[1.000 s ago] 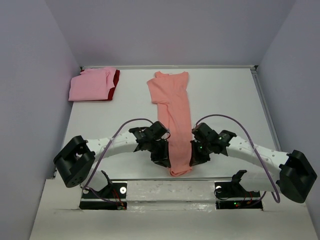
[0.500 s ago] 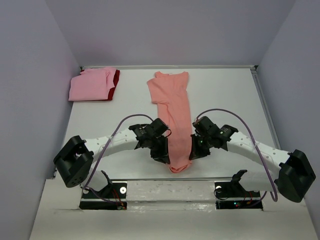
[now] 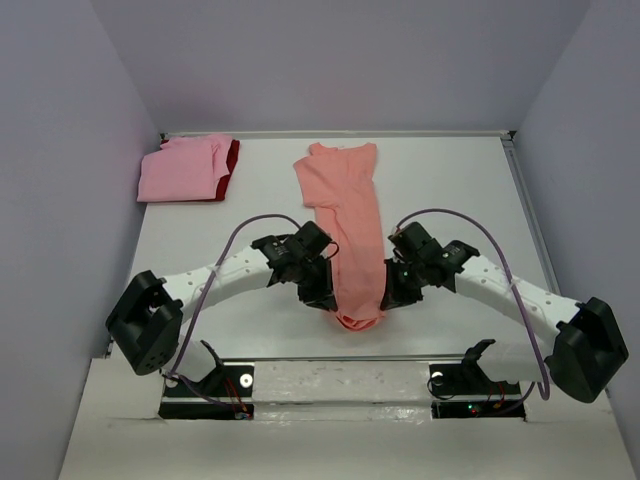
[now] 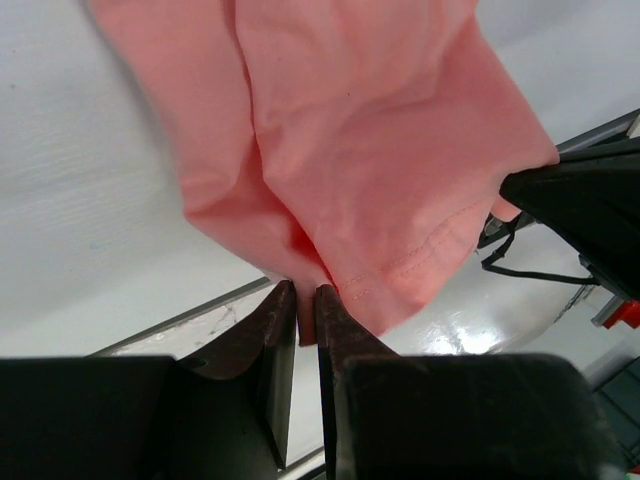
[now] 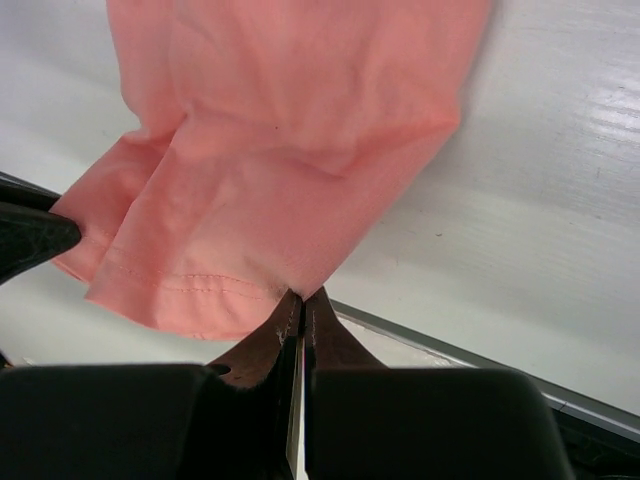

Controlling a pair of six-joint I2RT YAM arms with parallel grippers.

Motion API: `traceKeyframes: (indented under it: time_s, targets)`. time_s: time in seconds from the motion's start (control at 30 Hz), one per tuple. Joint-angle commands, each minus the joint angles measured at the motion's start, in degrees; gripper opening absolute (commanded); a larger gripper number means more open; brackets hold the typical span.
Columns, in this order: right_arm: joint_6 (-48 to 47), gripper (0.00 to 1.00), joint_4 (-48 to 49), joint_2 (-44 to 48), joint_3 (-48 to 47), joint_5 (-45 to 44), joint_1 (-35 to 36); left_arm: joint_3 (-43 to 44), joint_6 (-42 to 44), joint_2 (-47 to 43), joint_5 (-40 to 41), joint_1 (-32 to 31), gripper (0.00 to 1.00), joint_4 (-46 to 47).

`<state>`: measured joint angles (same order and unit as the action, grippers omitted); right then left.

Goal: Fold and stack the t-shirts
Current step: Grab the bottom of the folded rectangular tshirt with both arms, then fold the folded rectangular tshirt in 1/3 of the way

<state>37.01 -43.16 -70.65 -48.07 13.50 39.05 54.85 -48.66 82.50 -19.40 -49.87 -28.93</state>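
Note:
A salmon-orange t-shirt (image 3: 347,205), folded into a long narrow strip, lies down the middle of the table. My left gripper (image 3: 326,303) is shut on its near left corner (image 4: 300,262). My right gripper (image 3: 382,302) is shut on its near right corner (image 5: 300,275). Both hold the hem end lifted off the table. A folded lighter pink t-shirt (image 3: 180,168) lies at the far left on a dark red t-shirt (image 3: 232,160), of which only an edge shows.
The white table (image 3: 460,200) has a raised rim at the right (image 3: 528,215) and back. Purple walls close in both sides. The table's near edge (image 3: 340,357) runs just below the grippers.
Both grippers have moved away from the near edge toward the table's middle, carrying the shirt's hem end with them. The hem now bunches and sits lifted.

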Motion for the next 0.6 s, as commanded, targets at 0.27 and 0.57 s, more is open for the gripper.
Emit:
traceKeyframes:
  time_s: [0.27, 0.57]
  targets:
    - [-1.7, 0.0, -0.6, -1.9, -6.1, -0.8, -1.2, 6.4, 4.1, 1.7, 1.9, 2.6, 0.23, -3.8]
    - [-3.9, 0.0, -1.1, -5.0, -10.4, -0.8, -4.1, 9.3, 6.9, 2.5, 2.8, 5.6, 0.23, -6.0]
